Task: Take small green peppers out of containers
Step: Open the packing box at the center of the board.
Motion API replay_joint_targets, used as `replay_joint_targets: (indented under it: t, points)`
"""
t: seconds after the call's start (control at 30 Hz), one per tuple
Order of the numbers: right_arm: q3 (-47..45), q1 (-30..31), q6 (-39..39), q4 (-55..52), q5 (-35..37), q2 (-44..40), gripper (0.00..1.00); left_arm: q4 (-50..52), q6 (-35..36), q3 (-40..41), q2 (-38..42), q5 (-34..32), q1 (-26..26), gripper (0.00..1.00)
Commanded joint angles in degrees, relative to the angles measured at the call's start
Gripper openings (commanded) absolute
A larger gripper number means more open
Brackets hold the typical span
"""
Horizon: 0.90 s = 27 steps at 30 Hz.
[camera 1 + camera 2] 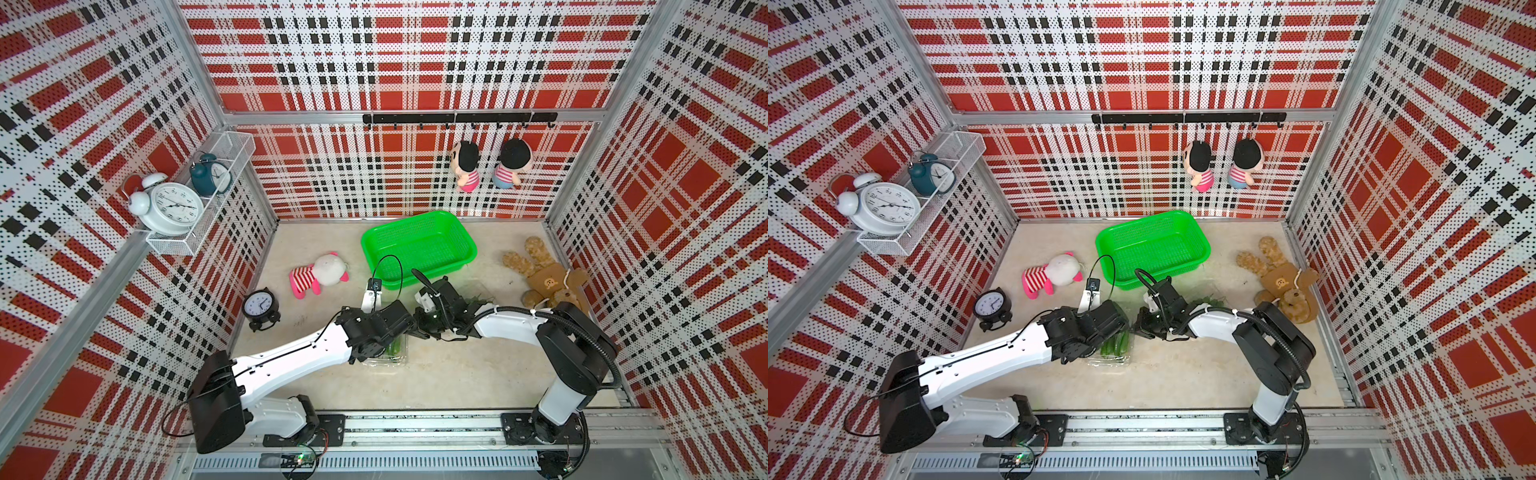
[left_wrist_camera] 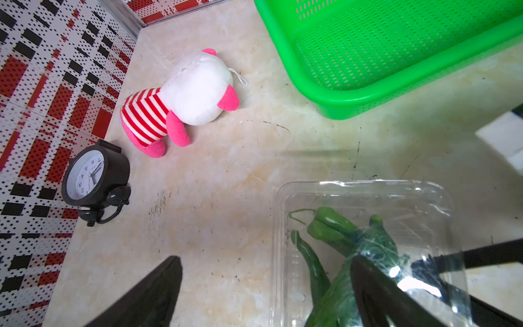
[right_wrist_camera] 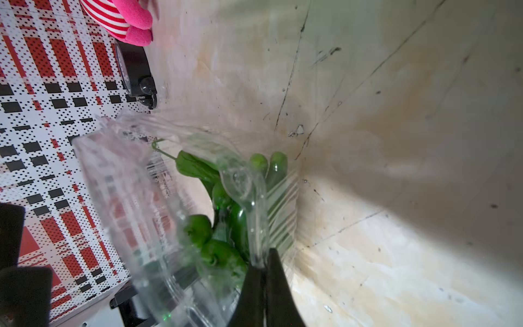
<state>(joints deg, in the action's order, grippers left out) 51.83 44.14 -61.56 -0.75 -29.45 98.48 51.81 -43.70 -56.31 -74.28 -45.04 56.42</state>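
Observation:
A clear container (image 2: 365, 189) of small green peppers (image 2: 331, 226) lies on the table in front of both arms; both top views show it (image 1: 1108, 360) with its peppers (image 1: 1116, 344). My left gripper (image 2: 266, 258) is open and hovers well above the box. My right gripper (image 3: 265, 256) is shut on the edge of the clear lid (image 3: 127, 184), which stands lifted over the peppers (image 3: 223, 198). A second container (image 1: 1210, 300) with dark peppers sits behind the right arm.
A bright green mesh basket (image 1: 419, 249) stands just behind the grippers. A pink striped plush (image 1: 320, 274) and a black alarm clock (image 1: 259, 309) lie to the left, and a brown teddy (image 1: 544, 278) to the right. Plaid walls enclose the table.

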Motion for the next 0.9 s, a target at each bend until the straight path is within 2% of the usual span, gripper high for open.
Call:
replay_joint_targets:
  t: [0.0, 0.13, 0.37, 0.57, 0.87]
  points:
    - [0.2, 0.4, 0.4, 0.8, 0.1, -1.3, 0.0, -0.5, 0.3, -1.4, 1.8, 2.6, 0.1, 1.0]
    - [1.6, 0.4, 0.4, 0.9, -1.1, -0.8, 0.0, -5.2, 1.8, -2.2, 0.6, 8.1, 5.0, 0.98]
    - [3.5, 0.2, -1.6, 1.0, -4.0, -0.3, 0.0, -6.8, 0.5, -1.2, -6.0, 6.8, 12.2, 0.98]
    - [3.6, 0.2, -2.3, 0.3, -5.6, -0.7, 0.0, -4.6, -1.8, -1.7, -11.1, 1.1, 13.0, 0.98]
    - [2.1, 0.2, -1.8, -0.7, -7.4, -1.7, 0.0, -0.7, -5.9, -3.3, -12.5, -7.1, 11.7, 0.99]
